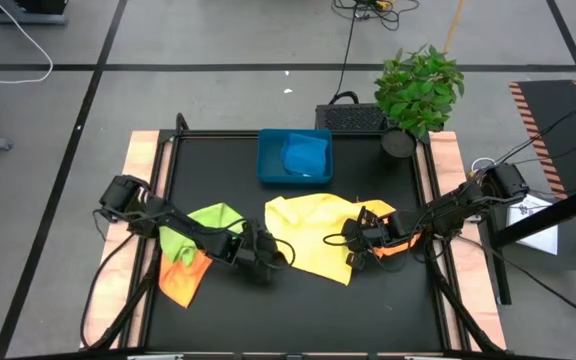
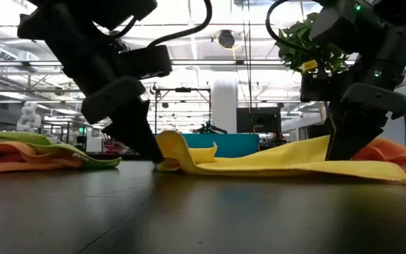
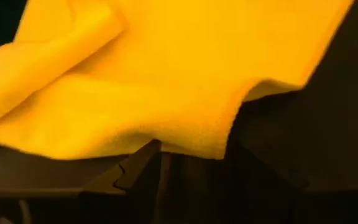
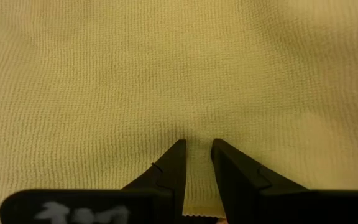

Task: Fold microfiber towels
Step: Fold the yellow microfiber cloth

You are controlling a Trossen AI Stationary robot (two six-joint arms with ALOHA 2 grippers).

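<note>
Yellow towel (image 4: 179,81) fills my right wrist view; right gripper (image 4: 197,152) pinches small ridge of it, fingers nearly together. Left gripper (image 1: 265,258) at same towel's opposite edge, jaws apart, cloth edge draped over one finger (image 3: 132,165). Behind left gripper, lime green towel (image 1: 208,222) over orange towel (image 1: 182,282). Farther off, blue tray (image 1: 268,165).

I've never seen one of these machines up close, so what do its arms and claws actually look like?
Both arms are dark, nearly black, built of chunky jointed segments, with thin black cables looping alongside. Each ends in a claw of two slim, dark, wedge-shaped fingers: the left claw and the right claw. Small green lights glow on the right arm in the low view, and a white marking sits on its claw's base.
</note>
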